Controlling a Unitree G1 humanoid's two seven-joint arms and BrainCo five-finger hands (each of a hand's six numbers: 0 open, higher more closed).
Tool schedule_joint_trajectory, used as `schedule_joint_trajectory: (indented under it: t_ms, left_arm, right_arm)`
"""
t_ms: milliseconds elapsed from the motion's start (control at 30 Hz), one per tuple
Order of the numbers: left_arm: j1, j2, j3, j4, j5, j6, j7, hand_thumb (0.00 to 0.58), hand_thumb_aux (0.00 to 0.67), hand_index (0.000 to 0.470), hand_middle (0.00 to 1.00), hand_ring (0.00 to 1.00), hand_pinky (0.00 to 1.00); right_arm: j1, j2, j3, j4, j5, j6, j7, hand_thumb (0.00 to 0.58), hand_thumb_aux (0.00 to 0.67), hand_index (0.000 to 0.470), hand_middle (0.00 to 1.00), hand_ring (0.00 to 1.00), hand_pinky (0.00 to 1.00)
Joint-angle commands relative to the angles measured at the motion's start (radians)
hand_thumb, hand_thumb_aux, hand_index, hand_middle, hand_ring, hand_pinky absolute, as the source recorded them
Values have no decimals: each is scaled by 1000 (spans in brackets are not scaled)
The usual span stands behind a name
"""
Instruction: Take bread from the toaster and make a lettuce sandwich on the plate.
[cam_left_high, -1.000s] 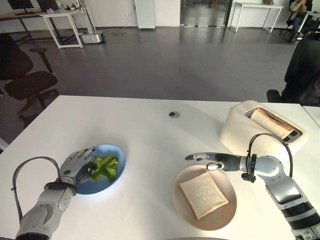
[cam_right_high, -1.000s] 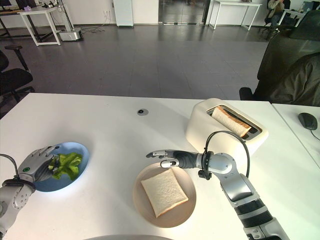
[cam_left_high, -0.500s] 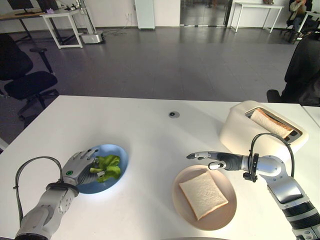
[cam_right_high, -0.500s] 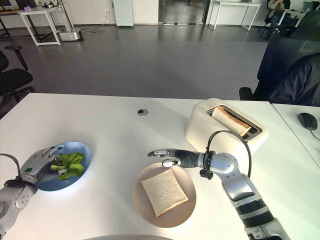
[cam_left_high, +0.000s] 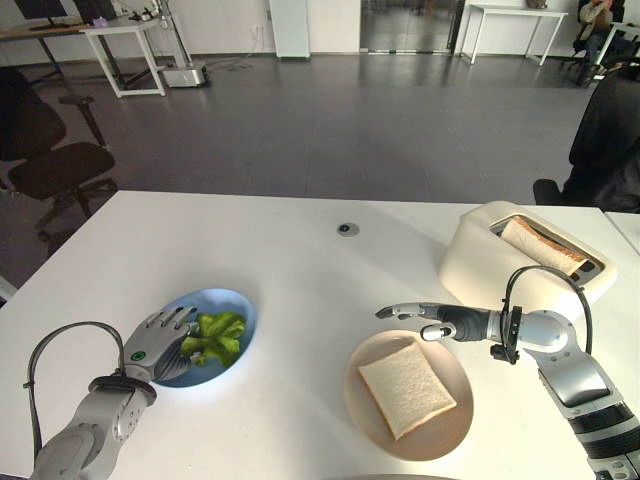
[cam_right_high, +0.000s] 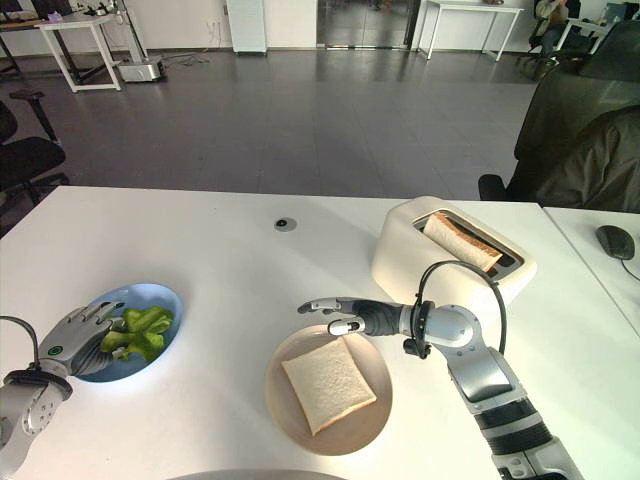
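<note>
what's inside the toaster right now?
One bread slice stands in the slot of the toaster, with its top part sticking out. The toaster's white body hides the lower part of the slice, and the bottom of the slot cannot be seen.

A white table (cam_left_high: 300, 270) holds green lettuce (cam_left_high: 212, 335) in a light blue bowl (cam_left_high: 236, 304) lower left, pale bread (cam_left_high: 406, 387) on a beige plate (cam_left_high: 452, 425) lower centre, and a cream toaster (cam_left_high: 480, 262) right.
</note>
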Motion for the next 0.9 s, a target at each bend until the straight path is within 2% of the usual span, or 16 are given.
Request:
schedule_joint_trajectory:
  t_ms: [33,133,167,233,267,633,900]
  left_arm:
    - [-34,7,-37,81,6,-9,5,506,431,302,0,0,0]
    - [-36,8,-47,104,1,-15,19,482,394,276,0,0,0]
    - [-36,9,-49,109,-1,-18,22,493,410,288,0,0,0]
    - [-39,10,-55,118,-5,-26,29,578,636,446,0,0,0]
    - [-41,10,-58,119,-7,-30,32,580,670,470,0,0,0]
    - [-5,41,0,36,-47,-73,90,580,670,470,0,0,0]
    - [103,55,241,-249,-182,-124,33,580,670,470,0,0,0]
  right_arm:
    - [10,-14,-10,-13,4,5,6,0,0,0,0,0,0]
    - [13,-15,-12,-20,7,8,9,0,0,0,0,0,0]
    - [14,-16,-12,-22,8,9,11,0,0,0,0,0,0]
    - [17,-16,-12,-26,8,11,11,0,0,0,0,0,0]
    - [18,-16,-12,-27,8,10,11,0,0,0,0,0,0]
    - [11,-3,-12,-20,3,13,-7,0,0,0,0,0,0]
    - [3,13,-48,-4,21,15,-45,0,0,0,0,0,0]
